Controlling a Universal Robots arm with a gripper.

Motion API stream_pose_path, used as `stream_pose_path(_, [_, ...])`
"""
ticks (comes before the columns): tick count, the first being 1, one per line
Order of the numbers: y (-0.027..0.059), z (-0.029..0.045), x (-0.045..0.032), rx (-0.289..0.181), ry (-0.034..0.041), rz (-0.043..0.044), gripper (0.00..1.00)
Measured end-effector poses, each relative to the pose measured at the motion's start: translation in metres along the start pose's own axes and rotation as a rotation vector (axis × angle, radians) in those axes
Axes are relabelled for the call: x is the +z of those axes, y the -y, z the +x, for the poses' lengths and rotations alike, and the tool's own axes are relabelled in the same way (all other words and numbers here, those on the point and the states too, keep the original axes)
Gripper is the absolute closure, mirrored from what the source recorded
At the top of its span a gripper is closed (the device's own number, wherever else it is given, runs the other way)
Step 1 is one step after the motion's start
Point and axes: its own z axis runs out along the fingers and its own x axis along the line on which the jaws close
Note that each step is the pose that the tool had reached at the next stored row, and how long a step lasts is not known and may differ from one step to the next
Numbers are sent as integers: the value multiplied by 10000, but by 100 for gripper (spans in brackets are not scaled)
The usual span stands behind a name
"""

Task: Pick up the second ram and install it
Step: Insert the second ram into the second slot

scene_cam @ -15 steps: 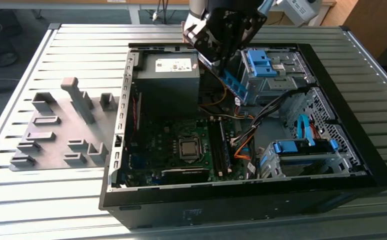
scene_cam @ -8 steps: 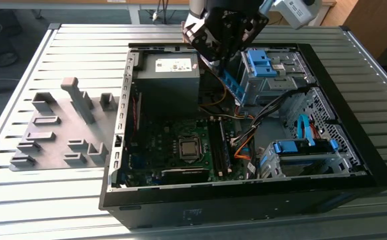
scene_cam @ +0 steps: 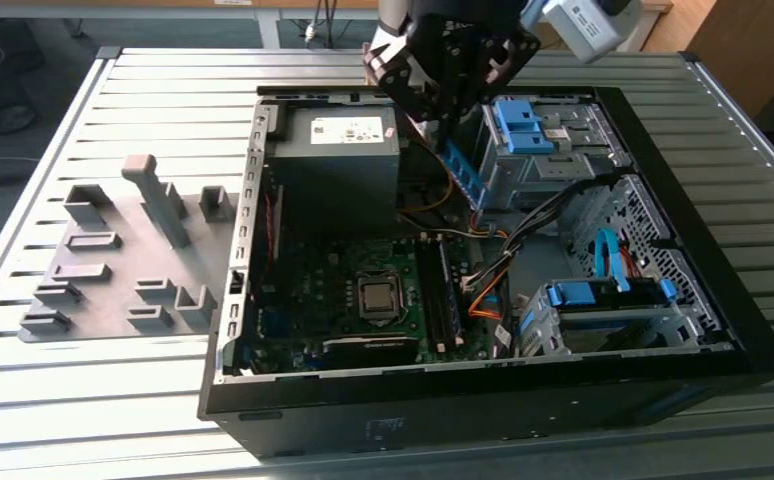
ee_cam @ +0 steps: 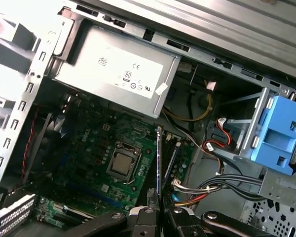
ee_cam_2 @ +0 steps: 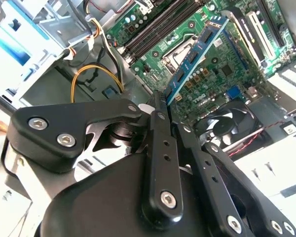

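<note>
The second ram (scene_cam: pixel 461 176), a thin blue-green stick, hangs above the open computer case (scene_cam: pixel 707 350), and my gripper (scene_cam: pixel 441 130) is shut on its upper end. In the second wrist view the ram (ee_cam_2: pixel 200 49) reaches out from the fingertips (ee_cam_2: pixel 158 101) over the green motherboard (ee_cam_2: pixel 227 74). The first wrist view shows the ram (ee_cam: pixel 158 163) edge-on, rising from the gripper (ee_cam: pixel 158 210) beside the dark memory slots (ee_cam: pixel 170 157). These slots (scene_cam: pixel 443 290) lie right of the processor (scene_cam: pixel 378 295) in the exterior view. The stick is well above the board.
A grey power supply (scene_cam: pixel 334 150) sits at the case's far end, with loose cables (scene_cam: pixel 494 270) and blue drive caddies (scene_cam: pixel 527 125) (scene_cam: pixel 607 295) on the exterior view's right. Grey holder blocks (scene_cam: pixel 120 260) stand on the slatted table (scene_cam: pixel 94 400) at the exterior view's left.
</note>
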Motion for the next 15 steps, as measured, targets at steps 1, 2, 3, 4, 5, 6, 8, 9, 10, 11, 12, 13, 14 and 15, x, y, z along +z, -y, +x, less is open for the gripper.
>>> stream_pose_path(1, [0, 0, 0, 93, 3, 1, 86])
stream_pose_path(2, [0, 0, 1, 180, 6, 3, 86])
stream_pose_path(3, [0, 0, 1, 268, 8, 4, 86])
stream_pose_path(4, [0, 0, 1, 364, 11, 5, 86])
stream_pose_path(5, [0, 0, 1, 452, 13, 7, 86])
stream_pose_path(6, [0, 0, 1, 540, 17, 8, 86])
stream_pose_path(8, [0, 0, 2, 713, 21, 11, 86])
stream_pose_path(9, [0, 0, 2, 799, 24, 12, 86])
stream_pose_path(10, [0, 0, 3, 897, 27, 13, 86])
stream_pose_path(11, [0, -1, 3, 996, 30, 15, 86])
stream_pose_path(12, [1, -1, 4, 1098, 33, 17, 86])
stream_pose_path(13, [1, -1, 4, 1200, 36, 20, 86])
stream_pose_path(14, [1, -1, 5, 1303, 39, 22, 86])
stream_pose_path(15, [1, -1, 5, 1410, 42, 23, 86])
